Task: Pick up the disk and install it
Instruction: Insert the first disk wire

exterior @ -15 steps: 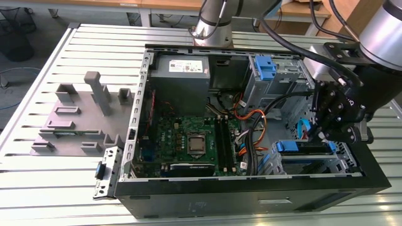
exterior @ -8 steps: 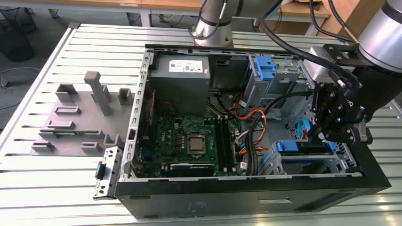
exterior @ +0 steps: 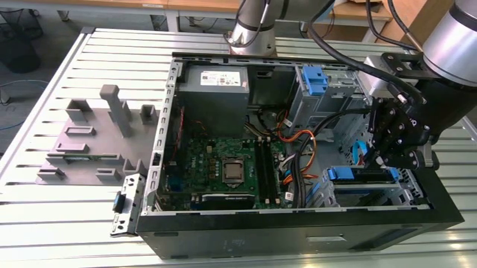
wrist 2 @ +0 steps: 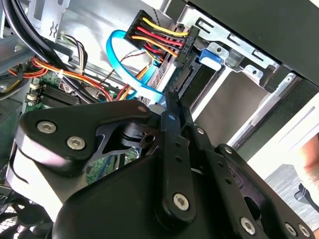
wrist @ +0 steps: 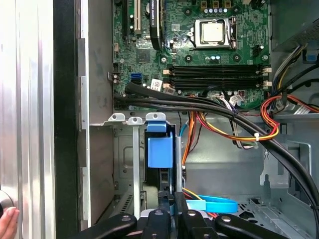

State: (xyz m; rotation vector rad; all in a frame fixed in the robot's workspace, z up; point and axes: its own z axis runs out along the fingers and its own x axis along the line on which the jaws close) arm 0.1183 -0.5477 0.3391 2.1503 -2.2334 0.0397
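Exterior view: gripper (exterior: 389, 162) at computer case's (exterior: 298, 234) corner bay, over disk (exterior: 363, 174) (blue-framed).
Jaws: shut.

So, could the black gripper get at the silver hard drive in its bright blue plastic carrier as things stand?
Probably yes: the gripper sits right beside the disk in its bay, with the case side open. The light blue flat cable lies close and might snag.
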